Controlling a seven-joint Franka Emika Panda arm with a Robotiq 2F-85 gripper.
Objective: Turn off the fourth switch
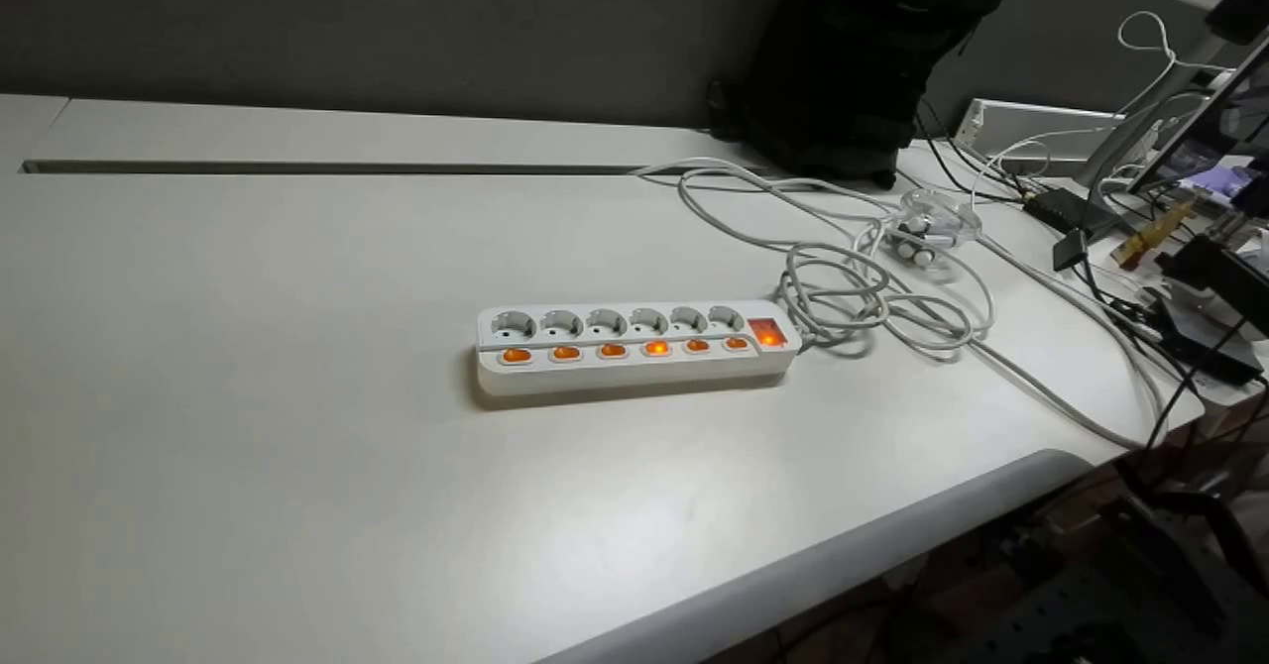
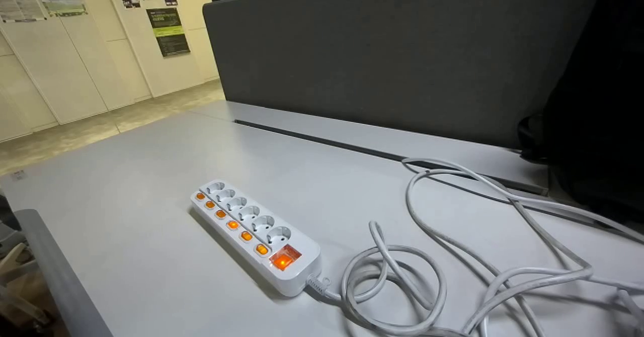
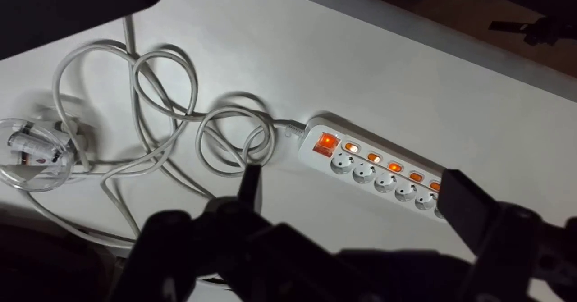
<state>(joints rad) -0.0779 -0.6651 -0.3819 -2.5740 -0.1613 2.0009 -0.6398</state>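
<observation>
Lying on the pale desk [image 1: 248, 426], the white power strip [image 1: 634, 347] shows in an exterior view with six round sockets [image 1: 606, 323] in a row and six small orange switches [image 1: 565, 353] along the side nearer that camera. Counted from the end away from the large red-orange switch [image 1: 768, 334], the fourth switch [image 1: 656, 348] glows while its neighbours look darker; the large one is lit as well. A dark grey partition [image 1: 397, 30] and a black backpack [image 1: 863, 59] stand at the back. In an exterior view the strip runs slantwise, its grey cable [image 2: 334, 295] leaving the near end and coiling over the desk; posters [image 2: 168, 32] hang on a pale wall [image 2: 95, 75] beyond. In the wrist view the gripper [image 3: 352, 170] stands wide, its fingers [image 3: 466, 207] well apart, with most of the strip seen between them, the fourth switch included, glowing third from the cable end. The finger on that view's right hides the strip's far end; how high the fingers are above it I cannot tell. A clear rounded object [image 3: 34, 155] lies at the left edge near the cable.
</observation>
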